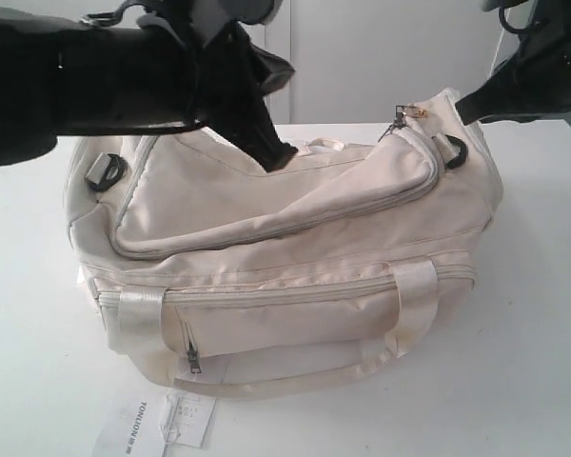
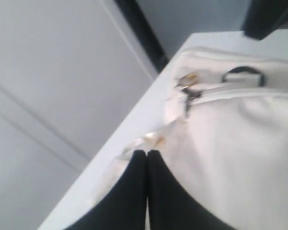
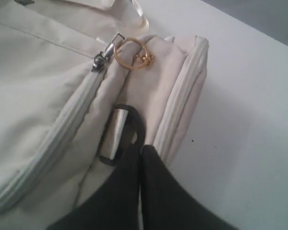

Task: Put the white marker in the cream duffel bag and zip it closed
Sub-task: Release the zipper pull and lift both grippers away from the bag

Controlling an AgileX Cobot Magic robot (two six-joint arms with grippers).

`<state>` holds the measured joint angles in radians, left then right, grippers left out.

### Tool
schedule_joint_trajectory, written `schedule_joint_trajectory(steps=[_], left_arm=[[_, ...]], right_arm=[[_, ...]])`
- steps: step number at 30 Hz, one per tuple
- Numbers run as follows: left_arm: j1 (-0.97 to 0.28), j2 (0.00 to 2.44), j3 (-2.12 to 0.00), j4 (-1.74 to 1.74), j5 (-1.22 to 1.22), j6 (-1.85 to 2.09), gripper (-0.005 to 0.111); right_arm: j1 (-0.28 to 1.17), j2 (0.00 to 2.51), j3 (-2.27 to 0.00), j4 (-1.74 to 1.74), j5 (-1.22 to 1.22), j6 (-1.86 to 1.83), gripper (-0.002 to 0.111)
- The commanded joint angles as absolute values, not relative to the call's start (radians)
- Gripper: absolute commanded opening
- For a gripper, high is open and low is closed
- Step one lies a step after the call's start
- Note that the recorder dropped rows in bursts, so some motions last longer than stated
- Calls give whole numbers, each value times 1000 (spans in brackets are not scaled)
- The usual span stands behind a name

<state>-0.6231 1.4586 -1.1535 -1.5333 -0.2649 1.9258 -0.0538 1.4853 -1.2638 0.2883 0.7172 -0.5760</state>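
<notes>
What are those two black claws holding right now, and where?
Nothing visible: left gripper and right gripper are both shut empty, tips at the cream duffel bag.

On white table [image 1: 542, 333], cream duffel bag [image 1: 295, 214]

bag [image 1: 295, 200]: cream cloth, matt, finely woven as far as I see.
straps [image 1: 138, 319]: satin, glossy.
zip ring [image 3: 132, 52]: gold metal, shiny.
D-ring [image 3: 138, 125]: black, dull; metal or plastic, I cannot tell.
hangtag [image 1: 157, 428]: white paper, matt.
table [image 1: 533, 333]: white, smooth, faint sheen.
my left gripper [image 2: 147, 154]: black, matt, smooth.
</notes>
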Motion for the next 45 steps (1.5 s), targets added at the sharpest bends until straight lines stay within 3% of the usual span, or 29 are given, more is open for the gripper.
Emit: schedule_joint_trajectory(steps=[1,12,15,21,28,35,42,45], left_arm=[[-544,1423,-1146,-1685,-349,2086,0],[-193,1375,-1146,-1734,-337,2104,0],[-111,1361,-1146,-1744,-235,2036,0],[8,1349,-1081,-1722,414,1984,0],[167,1353,-1050,-1250,1198,1832,0],[254,1316,-1050,-1006,1047,1532,0],[258,1315,-1050,-572,741,805,0],[258,1299,-1057,-347,718,582,0]], right_arm=[[-62,1459,-1266,213,748,-553,0],[-62,1456,-1266,138,762,-488,0],[-62,1456,-1266,149,762,-485,0],[-62,1456,-1266,151,776,-485,0],[-62,1456,-1266,151,798,-485,0],[-62,1458,-1266,160,812,-485,0],[-62,1458,-1266,-53,840,-330,0],[-62,1450,-1266,-183,874,-232,0]])
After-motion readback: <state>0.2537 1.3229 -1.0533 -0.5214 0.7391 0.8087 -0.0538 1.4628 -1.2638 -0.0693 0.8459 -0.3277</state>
